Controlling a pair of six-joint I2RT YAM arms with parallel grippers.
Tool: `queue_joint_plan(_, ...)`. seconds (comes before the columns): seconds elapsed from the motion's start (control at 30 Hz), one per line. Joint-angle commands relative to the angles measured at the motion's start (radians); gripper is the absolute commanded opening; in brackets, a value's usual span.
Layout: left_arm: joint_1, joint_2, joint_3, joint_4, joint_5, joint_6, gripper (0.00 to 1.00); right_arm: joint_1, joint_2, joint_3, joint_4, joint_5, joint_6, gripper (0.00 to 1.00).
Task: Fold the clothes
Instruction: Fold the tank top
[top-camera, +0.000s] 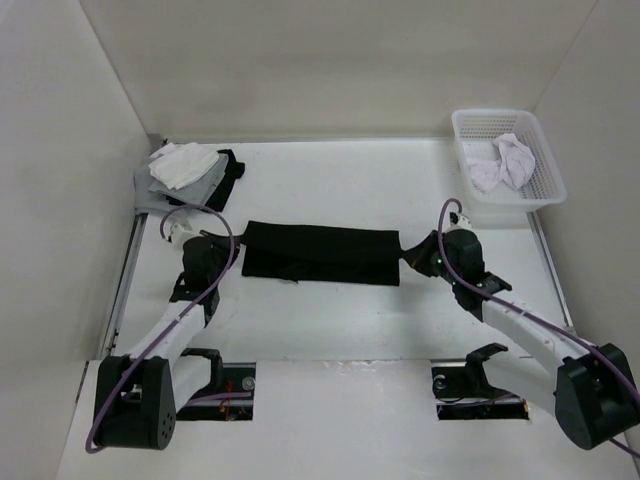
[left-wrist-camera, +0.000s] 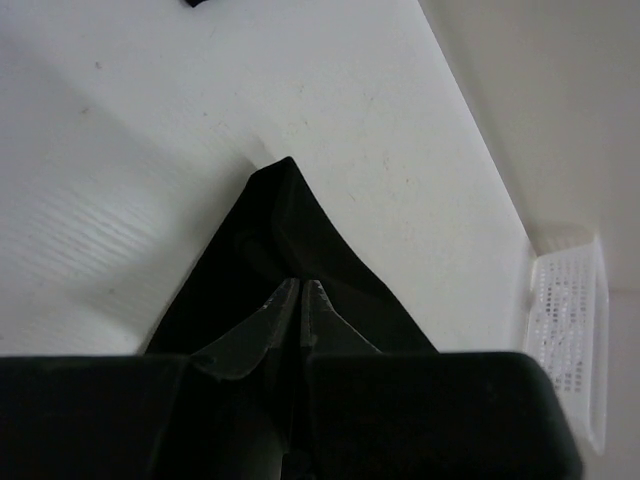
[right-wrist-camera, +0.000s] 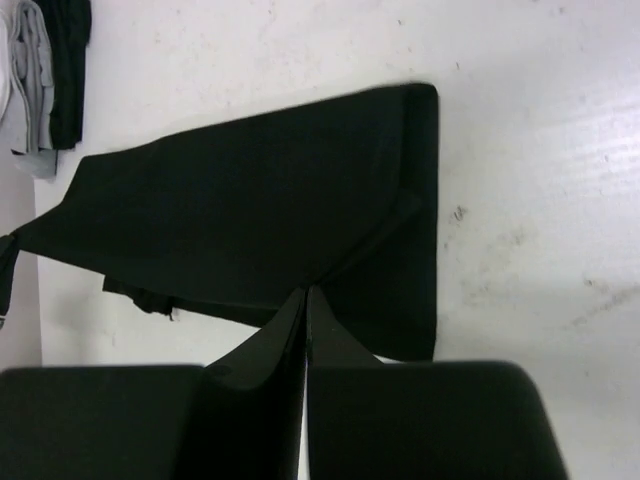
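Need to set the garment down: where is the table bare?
Bare: the far strip of table between the folded stack and the basket, and the near strip between the black garment and the arm bases. Crowded: both far corners and the garment's ends.

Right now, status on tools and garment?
Left tool, right tool: shut on black garment ends. Garment stretched between them. Folded pile, basket clear of it.

The black garment lies flat at mid-table as a long band running left to right. I pinch its left end in my left gripper and its right end in my right gripper.
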Motion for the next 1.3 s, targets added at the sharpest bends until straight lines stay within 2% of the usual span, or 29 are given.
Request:
queue_joint_plan(0.0, 0.012, -0.054, -0.06, 0.037, 0.041, 0.037, 0.03, 0.014, -0.059, -0.06, 0.015, 0.049, 0.043, 0.03)
queue_joint_plan(0.13, 0.034, -0.112, -0.142, 0.036, 0.062, 0.028, 0.03, 0.016, -0.064, -0.133, 0.001, 0.049, 0.08, 0.03)
queue_joint_plan(0.3, 0.057, -0.226, -0.175, -0.006, 0.116, 0.006, 0.03, 0.02, -0.082, -0.186, -0.001, 0.055, 0.121, 0.03)
queue_joint_plan(0.43, 0.061, -0.28, -0.201, -0.078, 0.116, 0.021, 0.06, 0.017, -0.065, -0.186, -0.014, 0.061, 0.129, 0.09)
queue_joint_plan(0.6, 0.112, -0.258, -0.198, -0.082, 0.133, 0.035, 0.22, 0.0, -0.022, -0.157, 0.015, 0.063, 0.098, 0.39)
queue_joint_plan(0.67, 0.121, -0.279, -0.183, -0.087, 0.137, 0.029, 0.23, -0.035, 0.022, -0.142, 0.056, 0.045, 0.084, 0.47)
queue_joint_plan(0.8, 0.071, -0.335, -0.138, -0.092, 0.117, 0.021, 0.21, -0.052, 0.18, -0.097, 0.16, -0.041, 0.08, 0.49)
queue_joint_plan(0.9, -0.038, -0.3, -0.098, -0.075, 0.087, 0.029, 0.2, -0.054, 0.293, -0.079, 0.249, -0.089, 0.1, 0.48)
queue_joint_plan(1.0, -0.141, -0.248, -0.087, -0.033, 0.029, 0.037, 0.2, -0.054, 0.372, -0.077, 0.338, -0.127, 0.152, 0.41)
queue_joint_plan(1.03, -0.164, -0.231, -0.087, -0.018, 0.013, 0.04, 0.2, -0.054, 0.392, -0.077, 0.364, -0.135, 0.169, 0.37)
queue_joint_plan(1.1, -0.195, -0.203, -0.084, 0.006, -0.005, 0.043, 0.2, -0.06, 0.409, -0.073, 0.386, -0.126, 0.193, 0.19)
queue_joint_plan(1.17, -0.215, -0.18, -0.074, 0.025, -0.007, 0.043, 0.2, -0.075, 0.391, -0.077, 0.394, -0.098, 0.215, 0.07)
queue_joint_plan(1.27, -0.247, -0.146, -0.058, 0.046, -0.007, 0.043, 0.2, -0.098, 0.265, -0.103, 0.354, -0.022, 0.218, 0.0)
